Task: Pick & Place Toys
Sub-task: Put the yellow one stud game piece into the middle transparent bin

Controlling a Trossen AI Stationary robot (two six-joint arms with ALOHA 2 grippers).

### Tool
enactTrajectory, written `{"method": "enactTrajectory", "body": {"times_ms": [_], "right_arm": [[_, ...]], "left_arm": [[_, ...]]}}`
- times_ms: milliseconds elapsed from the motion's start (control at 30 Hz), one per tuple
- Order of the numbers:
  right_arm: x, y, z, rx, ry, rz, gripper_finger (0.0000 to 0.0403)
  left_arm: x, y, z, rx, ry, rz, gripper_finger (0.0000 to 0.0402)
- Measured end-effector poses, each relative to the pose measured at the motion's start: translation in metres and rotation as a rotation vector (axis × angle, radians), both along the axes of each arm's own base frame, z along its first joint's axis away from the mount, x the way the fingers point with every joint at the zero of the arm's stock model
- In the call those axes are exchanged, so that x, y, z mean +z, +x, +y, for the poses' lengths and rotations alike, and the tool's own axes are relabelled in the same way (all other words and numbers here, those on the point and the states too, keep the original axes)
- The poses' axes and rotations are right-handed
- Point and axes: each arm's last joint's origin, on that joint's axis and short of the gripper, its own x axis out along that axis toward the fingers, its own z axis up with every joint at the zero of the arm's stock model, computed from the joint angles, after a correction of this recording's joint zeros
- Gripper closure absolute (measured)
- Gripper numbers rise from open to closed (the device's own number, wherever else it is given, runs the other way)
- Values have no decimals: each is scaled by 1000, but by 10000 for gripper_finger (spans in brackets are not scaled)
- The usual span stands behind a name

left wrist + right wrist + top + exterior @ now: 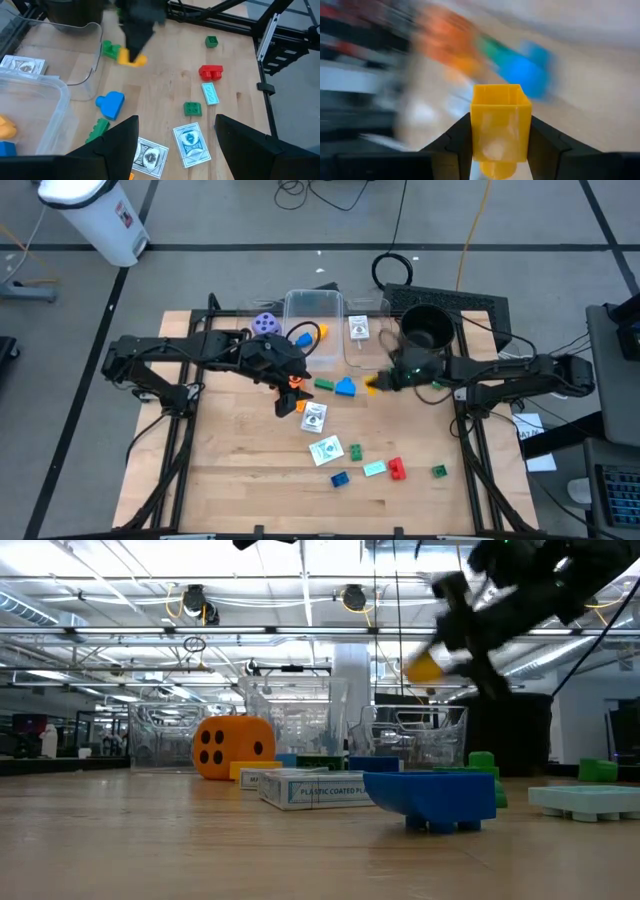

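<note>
Yellow block (499, 127) fills the right wrist view, a smooth, glossy plastic piece with a square open top, clenched between the right gripper's (498, 145) 2 dark fingers. From above, that gripper (378, 383) sits near the middle of the tabletop, just in front of the clear plastic tub (318, 305) and the black round pot (427, 328), which stand at the far edge. In the low view the block (424, 668) hangs well above the wood, so the step in hand looks like the carry: 1 toy picked, not yet placed. I judge the next move calls for taking it over a container's rim and only then letting go; the heavy blur in the wrist view suggests fast motion, which risks overshooting.

Left gripper (287, 392) hovers left of centre above the orange die (295, 383), its fingers (118, 145) spread and holding nothing.

Loose toys remain on the wood: a blue block (345, 387) with rounded studs, a green block (324, 385), 2 flat white printed cards (313, 418), and toward the near edge a red block (397, 469) and a teal plate (374, 468). A purple dotted die (265, 323) sits near the far-left part beside the tub.
</note>
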Motion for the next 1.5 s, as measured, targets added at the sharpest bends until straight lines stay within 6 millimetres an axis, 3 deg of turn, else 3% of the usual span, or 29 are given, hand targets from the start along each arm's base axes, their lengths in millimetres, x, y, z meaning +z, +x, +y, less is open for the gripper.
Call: {"method": "enactTrajectory", "body": {"times_ms": [167, 300, 567, 700, 1067, 1267, 1500], "right_arm": [[44, 11, -2, -12, -52, -463, 273], [62, 12, 3, 3, -44, -646, 271], [63, 18, 20, 11, -30, -687, 272], [67, 23, 25, 8, -16, -786, 272], [75, 44, 28, 77, 18, -898, 272], [89, 62, 29, 172, 6, -921, 271], [91, 69, 29, 183, 15, -923, 270]], "left_arm": [[0, 0, -1, -14, -23, 1, 133], [1, 1, 0, -15, -24, -7, 133], [19, 13, 0, -95, 81, -243, 133], [25, 16, 2, -82, 187, -319, 133], [18, 37, 2, -67, 270, -372, 133], [15, 40, 6, -59, 269, -362, 133], [17, 41, 6, -67, 293, -385, 132]]}}
